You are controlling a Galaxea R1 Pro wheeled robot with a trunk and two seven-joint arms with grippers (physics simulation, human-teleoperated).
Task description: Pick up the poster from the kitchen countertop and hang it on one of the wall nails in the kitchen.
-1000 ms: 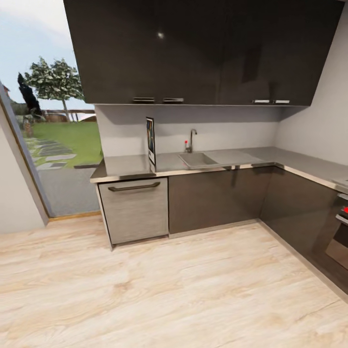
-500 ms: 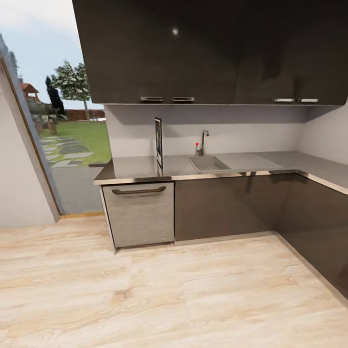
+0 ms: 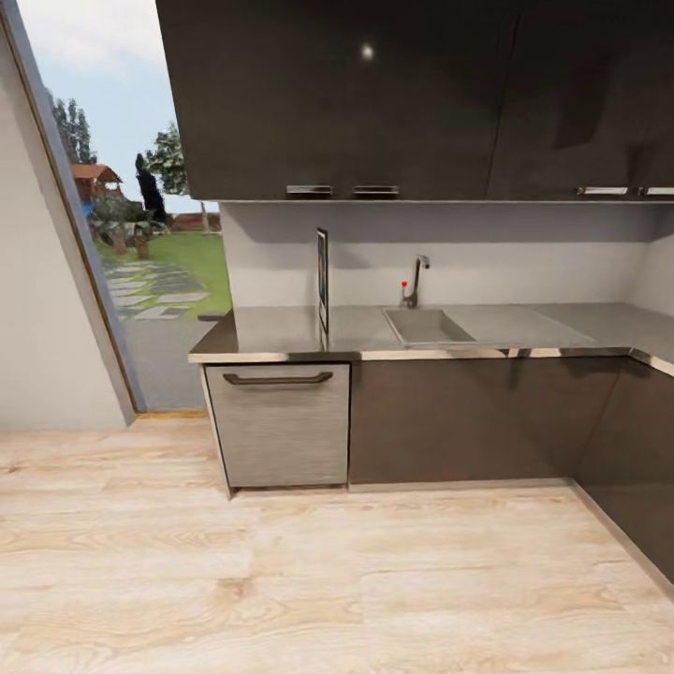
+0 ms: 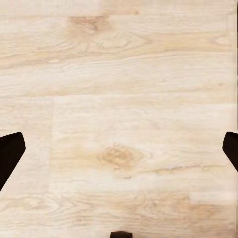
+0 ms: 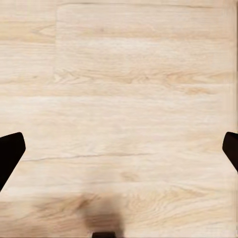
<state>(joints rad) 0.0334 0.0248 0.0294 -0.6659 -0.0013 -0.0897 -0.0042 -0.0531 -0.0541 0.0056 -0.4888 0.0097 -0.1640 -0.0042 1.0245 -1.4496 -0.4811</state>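
Head view showed you the poster (image 3: 322, 279) standing edge-on and unpicked on the kitchen countertop (image 3: 271, 337), left of the sink (image 3: 426, 326); pickup and hanging were both left. Your left gripper (image 4: 119, 148) and right gripper (image 5: 119, 148) had their fingers spread wide, empty, above wooden floor (image 3: 328, 580).

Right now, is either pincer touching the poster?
Apart. In the head view the poster stands upright on the kitchen countertop; each wrist view shows its open pincer over bare wood floor.
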